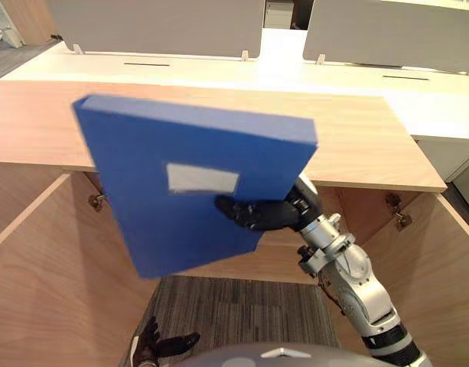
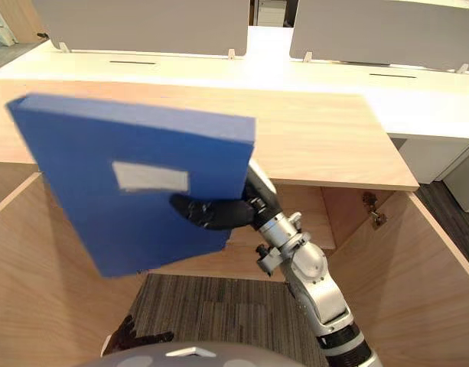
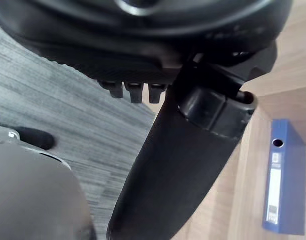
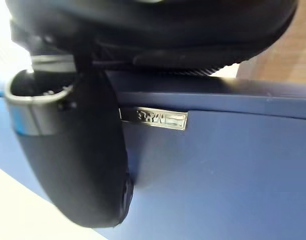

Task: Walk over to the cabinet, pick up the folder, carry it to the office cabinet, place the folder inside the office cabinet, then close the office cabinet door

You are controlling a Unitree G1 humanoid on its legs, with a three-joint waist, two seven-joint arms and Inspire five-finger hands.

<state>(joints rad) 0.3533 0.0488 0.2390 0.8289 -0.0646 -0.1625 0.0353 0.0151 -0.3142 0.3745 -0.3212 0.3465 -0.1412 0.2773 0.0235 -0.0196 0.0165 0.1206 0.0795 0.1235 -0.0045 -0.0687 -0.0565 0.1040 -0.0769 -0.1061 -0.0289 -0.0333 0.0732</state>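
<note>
My right hand (image 1: 266, 213) is shut on a blue folder (image 1: 180, 180) with a white label. The thumb lies across its front face and the fingers are hidden behind it. I hold the folder tilted in the air in front of the open wooden office cabinet (image 1: 364, 138), at the height of its top. In the right wrist view the thumb (image 4: 78, 150) presses on the folder's blue cover (image 4: 232, 165). My left hand (image 1: 154, 344) hangs low over the carpet with relaxed fingers. Past it, the left wrist view has a second blue folder (image 3: 285, 175) standing upright against wooden panels.
Both cabinet doors stand open, one at the left (image 1: 35, 267) and one at the right (image 1: 441, 260), with hinges (image 1: 398, 214) showing. Striped grey carpet (image 1: 242, 313) lies between them. Behind the cabinet are white desks (image 1: 234, 65) with grey screens (image 1: 157, 23).
</note>
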